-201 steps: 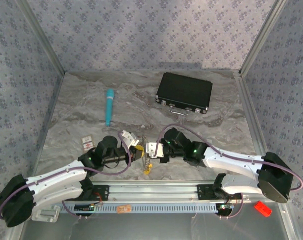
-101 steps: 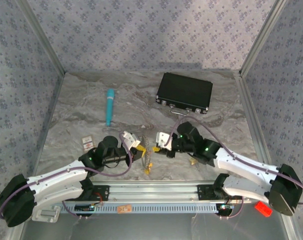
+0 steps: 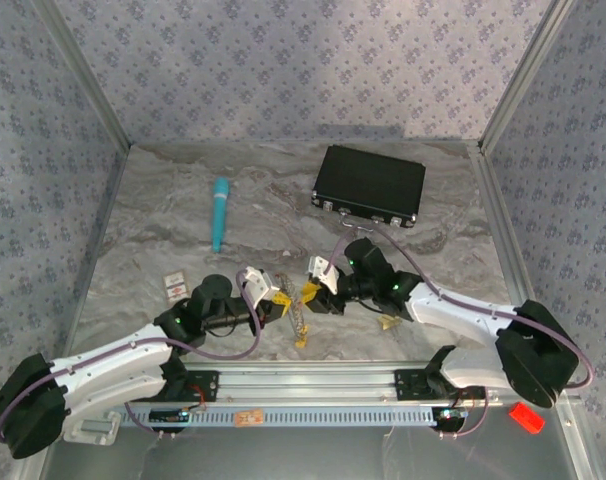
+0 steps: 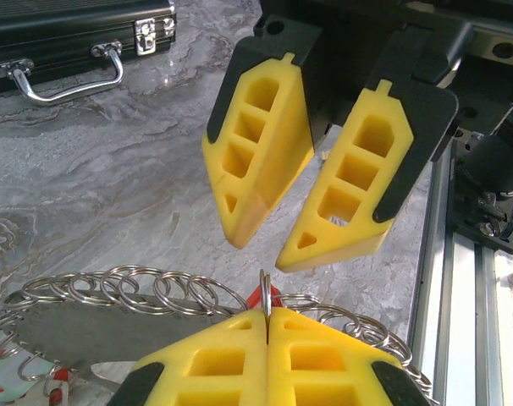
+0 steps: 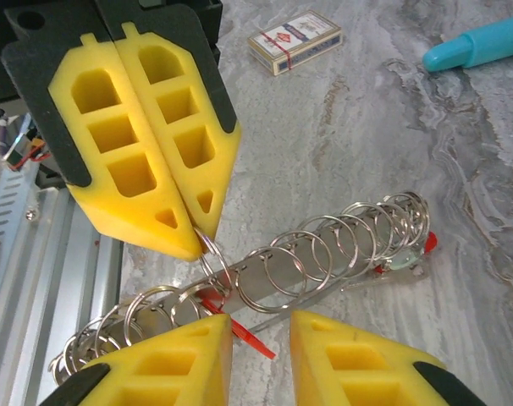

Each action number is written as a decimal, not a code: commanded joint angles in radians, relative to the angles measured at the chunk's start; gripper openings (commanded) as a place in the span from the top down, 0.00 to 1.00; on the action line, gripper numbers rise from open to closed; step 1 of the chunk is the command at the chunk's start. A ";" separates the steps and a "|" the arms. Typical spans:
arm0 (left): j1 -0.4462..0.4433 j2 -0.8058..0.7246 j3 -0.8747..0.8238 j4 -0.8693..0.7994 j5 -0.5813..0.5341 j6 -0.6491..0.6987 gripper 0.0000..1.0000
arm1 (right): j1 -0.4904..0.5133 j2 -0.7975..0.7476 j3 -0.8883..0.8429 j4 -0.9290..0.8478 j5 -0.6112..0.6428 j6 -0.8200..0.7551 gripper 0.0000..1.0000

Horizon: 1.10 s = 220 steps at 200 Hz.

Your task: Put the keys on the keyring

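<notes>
My left gripper (image 4: 267, 315) is shut edge-on on one silver wire ring, the keyring (image 4: 265, 288). That ring belongs to a row of several rings (image 5: 341, 245) strung along a grey metal strip (image 3: 300, 322) held up above the table. Red key tags (image 5: 248, 337) poke out beneath the rings. My right gripper (image 5: 258, 338) stands open, facing the left gripper (image 5: 197, 237) tip to tip just above the held ring (image 5: 216, 262). A yellow-tagged key (image 3: 387, 321) lies beside the right forearm.
A black case (image 3: 370, 185) sits at the back right and a teal tube (image 3: 220, 212) at the back left. A small card box (image 3: 175, 288) lies left of the left arm. The metal rail (image 3: 313, 385) runs along the near edge.
The right gripper drew back up and to the right from the left gripper, then edged closer again. The left gripper shifted slightly, still holding the ring.
</notes>
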 commanded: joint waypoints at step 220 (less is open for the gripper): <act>-0.001 -0.016 0.001 0.034 -0.006 0.032 1.00 | 0.004 0.076 0.082 -0.006 -0.192 0.004 1.00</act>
